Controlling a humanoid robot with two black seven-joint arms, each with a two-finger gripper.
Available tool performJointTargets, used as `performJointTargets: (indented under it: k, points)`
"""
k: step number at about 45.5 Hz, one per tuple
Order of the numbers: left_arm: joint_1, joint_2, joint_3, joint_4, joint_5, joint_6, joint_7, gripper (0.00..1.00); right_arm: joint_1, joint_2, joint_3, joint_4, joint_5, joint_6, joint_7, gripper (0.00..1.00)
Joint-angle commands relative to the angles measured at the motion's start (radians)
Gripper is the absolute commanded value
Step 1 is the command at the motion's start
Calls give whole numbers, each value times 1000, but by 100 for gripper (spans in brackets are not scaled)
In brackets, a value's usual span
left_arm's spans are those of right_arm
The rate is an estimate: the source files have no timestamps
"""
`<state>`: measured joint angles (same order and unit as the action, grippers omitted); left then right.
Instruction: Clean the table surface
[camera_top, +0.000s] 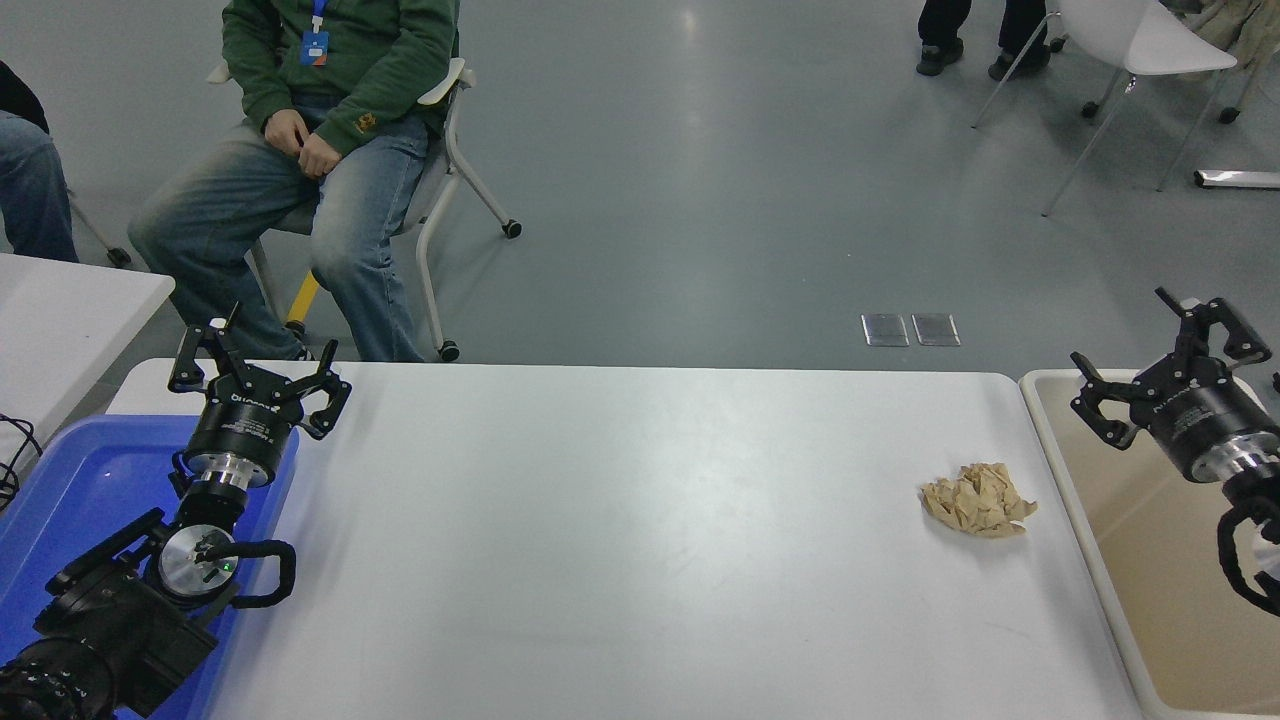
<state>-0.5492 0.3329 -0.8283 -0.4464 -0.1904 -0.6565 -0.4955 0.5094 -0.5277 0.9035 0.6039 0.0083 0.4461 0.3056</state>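
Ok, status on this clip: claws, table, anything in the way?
Right claw open, empty, over beige bin. Left claw open, parked above blue tray. Crumpled tan paper on table surface. Path clear.

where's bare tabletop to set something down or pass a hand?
The table surface is bare from the left gripper and blue tray across to the crumpled brown paper, near edge included. Tighter: the strip between the paper and the beige bin, where the right gripper hangs, fingers spread.
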Motion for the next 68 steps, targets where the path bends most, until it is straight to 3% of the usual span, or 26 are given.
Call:
performJointTargets:
  k: [1, 26, 35, 57, 68]
  points:
    - [0, 0, 0, 0, 0, 0, 0, 100, -8, 44, -8, -23, -11, -12, 105, 100]
    - [0, 0, 0, 0, 0, 0, 0, 100, -43, 58, -104, 123, -16, -217, 102, 100]
    - [0, 0, 0, 0, 0, 0, 0, 100, -63, -14, -106, 241, -16, -277, 99, 100]
    - [0, 0, 0, 0, 0, 0, 0, 100, -57, -176, -239, 319, -18, -282, -6, 100]
    - [0, 0, 0, 0, 0, 0, 0, 100, 52, -400, -403, 582, -162, -280, -80, 100]
